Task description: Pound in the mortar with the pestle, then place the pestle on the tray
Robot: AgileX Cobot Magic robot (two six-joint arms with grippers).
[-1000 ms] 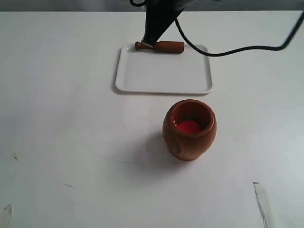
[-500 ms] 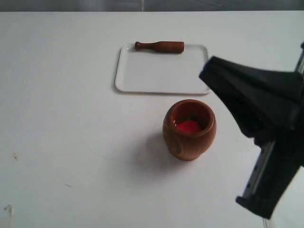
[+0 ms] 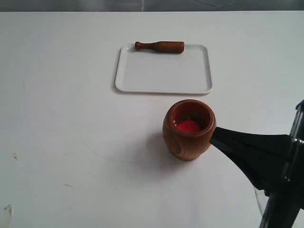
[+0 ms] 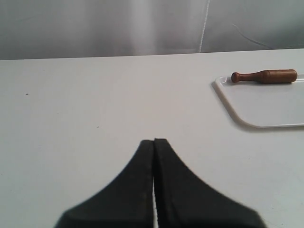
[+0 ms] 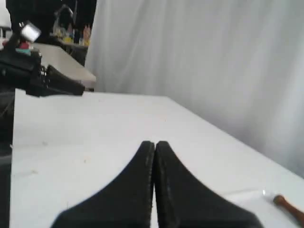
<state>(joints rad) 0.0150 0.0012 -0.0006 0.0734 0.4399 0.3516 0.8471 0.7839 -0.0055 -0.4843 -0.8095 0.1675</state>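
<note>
one slim dark pestle (image 3: 159, 46) on one white tray (image 3: 161, 71); one round brown mortar (image 3: 186, 145). left tool (image 4: 154, 141) and right tool (image 5: 154, 143) both closed, empty.

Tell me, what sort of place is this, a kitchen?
Probably a robotics lab, not a kitchen: a plain white table, a pale curtain backdrop, a cluttered bench behind, and a black right gripper in view.

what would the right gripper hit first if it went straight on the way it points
Hard to say: in the exterior view the right gripper only seems to aim at the side of the rounded brown wooden mortar. It is held high, and the right wrist view shows no mortar, so it may pass above.
</note>
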